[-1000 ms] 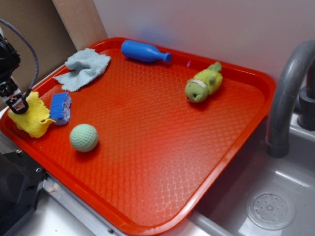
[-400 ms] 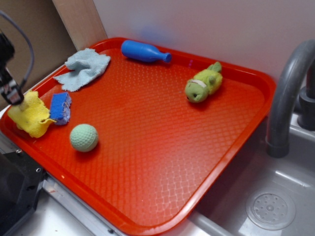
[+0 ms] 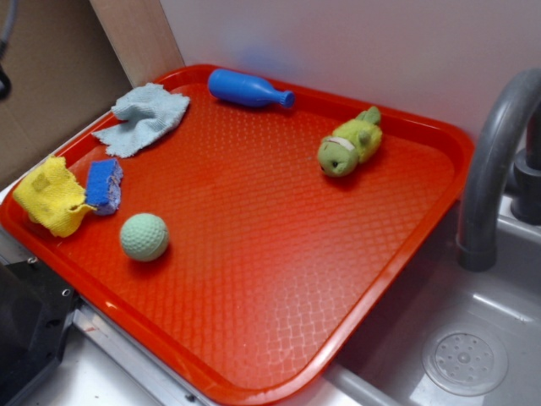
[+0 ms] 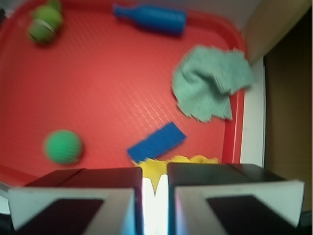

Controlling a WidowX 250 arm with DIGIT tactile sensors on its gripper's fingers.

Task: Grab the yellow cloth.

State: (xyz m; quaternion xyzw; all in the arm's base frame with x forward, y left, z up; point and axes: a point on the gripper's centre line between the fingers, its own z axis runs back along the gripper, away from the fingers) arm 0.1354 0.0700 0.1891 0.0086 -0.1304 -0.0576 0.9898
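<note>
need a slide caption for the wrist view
Claw above the red tray, yellow cloth showing through the narrow gap between its jaws, blue sponge just beyond.

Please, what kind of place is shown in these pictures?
Probably a toy kitchen sink set up for robot practice. A grey faucet curves over a sink basin with a round drain, and a red tray beside it carries small toys and cloths.
</note>
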